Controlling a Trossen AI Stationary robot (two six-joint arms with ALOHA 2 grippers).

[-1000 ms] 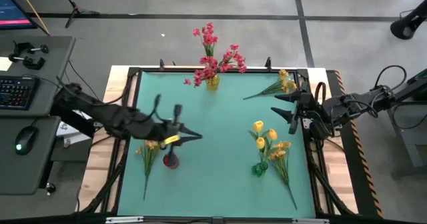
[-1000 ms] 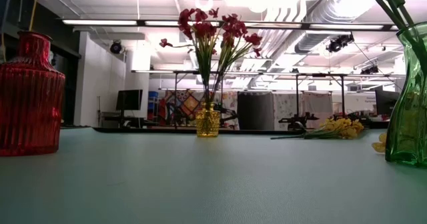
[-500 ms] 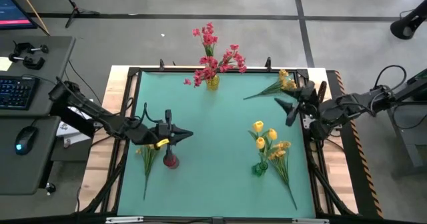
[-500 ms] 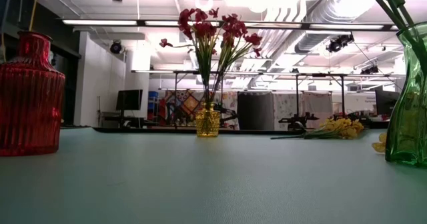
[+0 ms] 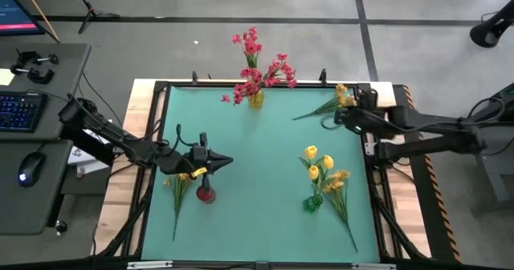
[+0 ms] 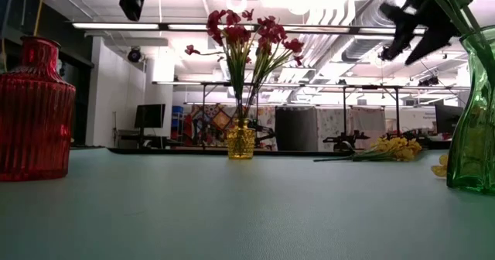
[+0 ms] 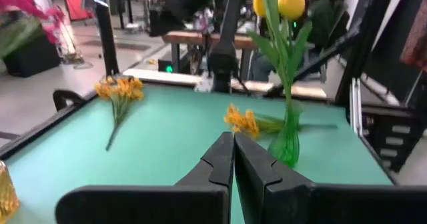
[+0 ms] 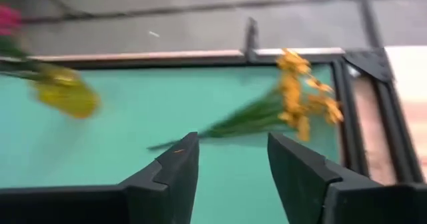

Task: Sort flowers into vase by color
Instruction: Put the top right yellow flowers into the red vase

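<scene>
High view shows the right gripper (image 5: pixel 340 119) at two o'clock on the mat (image 5: pixel 257 198), fingers apart and empty, hanging just beside the orange spray (image 5: pixel 331 105) that lies flat in that corner. The risk, as I judge it, is a bad pinch: the stem is thin and lies flat on the mat, so the fingers may shut beside it or scrape the surface, and a grip near the blossoms could leave the long stem swinging. The left gripper (image 5: pixel 218 163) waits at nine o'clock, fingers pressed together with nothing between them, above the red vase (image 5: pixel 206 194) and a second orange spray (image 5: pixel 177 191); carrying a stem across could brush it. Red flowers (image 5: pixel 259 65) stand in the yellow vase (image 5: pixel 255 100) at twelve o'clock, yellow tulips (image 5: pixel 316 165) in the green vase (image 5: pixel 312 203) at five o'clock with another orange spray (image 5: pixel 337 190) lying beside it. The mat is smooth teal, dark-railed, on a wooden bench; beyond lies grey floor, and a desk with keyboard (image 5: pixel 18 109) and mouse (image 5: pixel 26 169) at nine o'clock.
</scene>
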